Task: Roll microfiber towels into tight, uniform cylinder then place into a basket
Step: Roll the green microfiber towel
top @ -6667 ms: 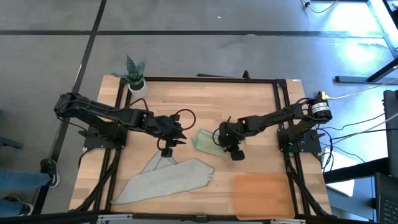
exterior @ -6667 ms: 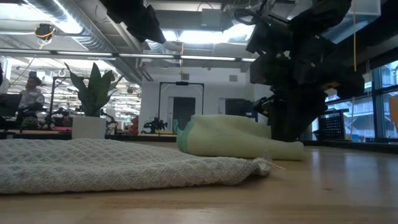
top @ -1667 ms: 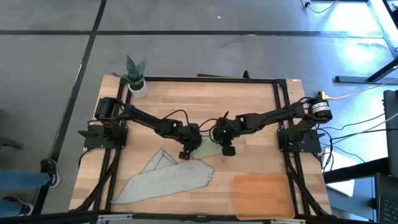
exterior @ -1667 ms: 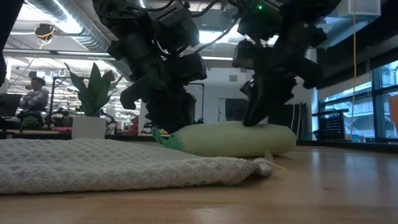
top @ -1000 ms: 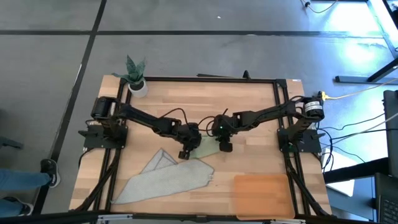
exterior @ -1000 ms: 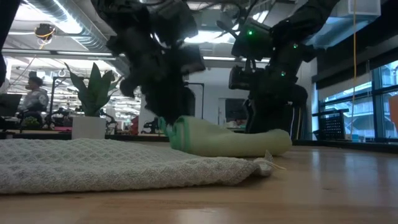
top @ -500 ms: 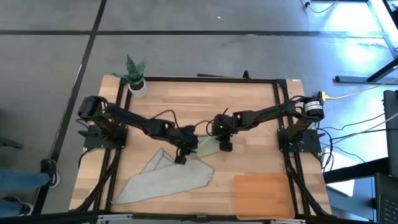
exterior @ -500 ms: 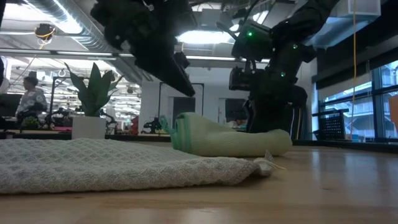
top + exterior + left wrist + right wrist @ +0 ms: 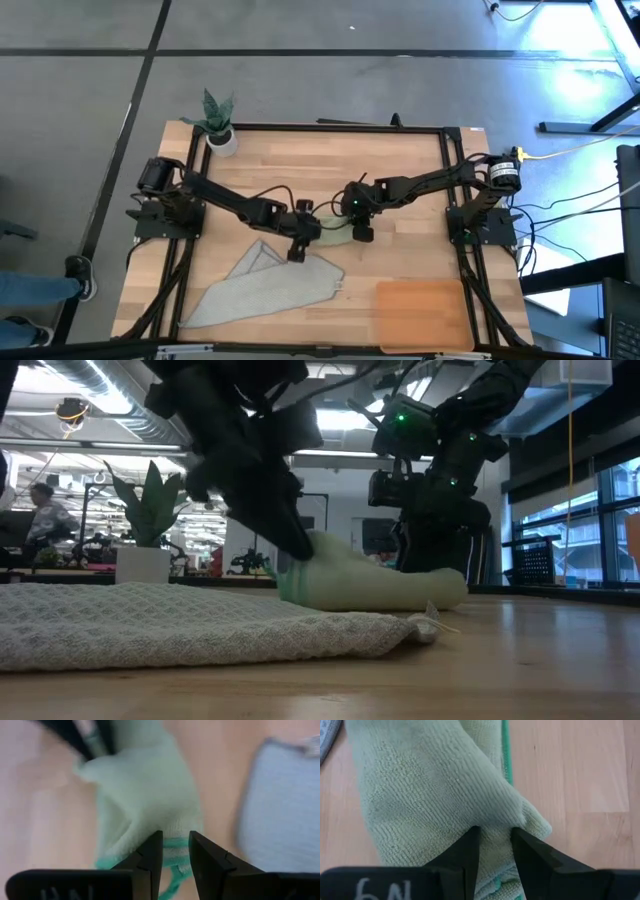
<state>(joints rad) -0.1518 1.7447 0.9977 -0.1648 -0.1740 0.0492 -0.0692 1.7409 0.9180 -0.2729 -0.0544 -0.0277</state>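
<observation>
Left gripper [image 9: 297, 243]: dropped back onto green towel roll [image 9: 331, 233] at mid-table, fingers part open at its near end. Right gripper [image 9: 361, 234]: clamped on far end. Grey towel [image 9: 262, 288]: flat, unrolled. Step: securing roll. Next: both keep working green towel.

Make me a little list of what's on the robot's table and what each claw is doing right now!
green towel: rolled bundle mid-table
left gripper: part open, moving over the bundle's end with the green hem
right gripper: pinching a fold at the other end
grey towel: spread flat, partly folded, beside the bundle
basket: at the right front corner, nothing in it
potted plant: at the back left corner
</observation>
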